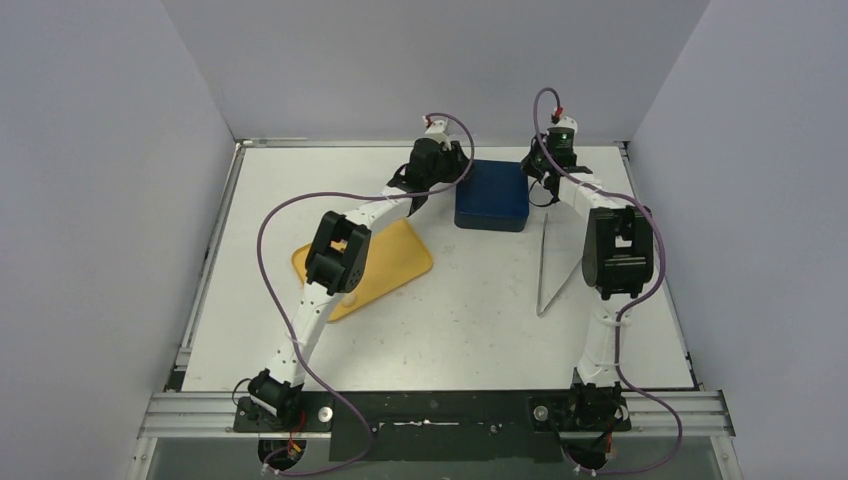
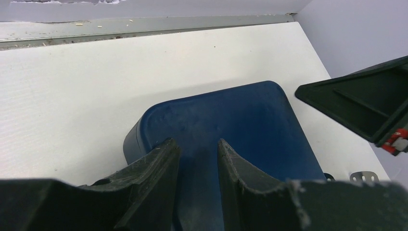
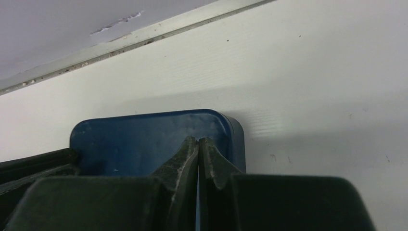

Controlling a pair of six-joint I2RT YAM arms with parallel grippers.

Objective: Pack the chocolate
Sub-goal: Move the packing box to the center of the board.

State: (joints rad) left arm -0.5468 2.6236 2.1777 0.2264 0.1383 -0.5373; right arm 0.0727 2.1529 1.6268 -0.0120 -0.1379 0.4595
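Everything gathers round the blue box point(image 1: 492, 196), which sits shut under a smooth, plain top that hides whatever is inside. No chocolate can be made out in any view, so I cannot tell whether it lies in the box or elsewhere. The left gripper point(image 2: 198, 159) hangs over the box's left edge with its fingers point(image 2: 159, 175) parted. A strip of blue shows in the gap and nothing is held between them. Whether the tips touch the top or float just above it is hard to judge. The right gripper point(image 3: 198, 144) sits over the box's right edge, its two fingers pressed flat together with nothing visible between them. From the left wrist, its dark housing cuts in at the right, beyond the box, and most of it runs out of frame. A dark shape at the lower left of the right wrist view, against the box's far side, is too cropped to name. Left of the box and nearer, a yellow tray point(image 1: 400, 262) lies on the table point(image 1: 460, 320), half covered by the left arm. Right of the box and nearer, thin metal tweezers point(image 1: 548, 265) lie partly under the right arm.
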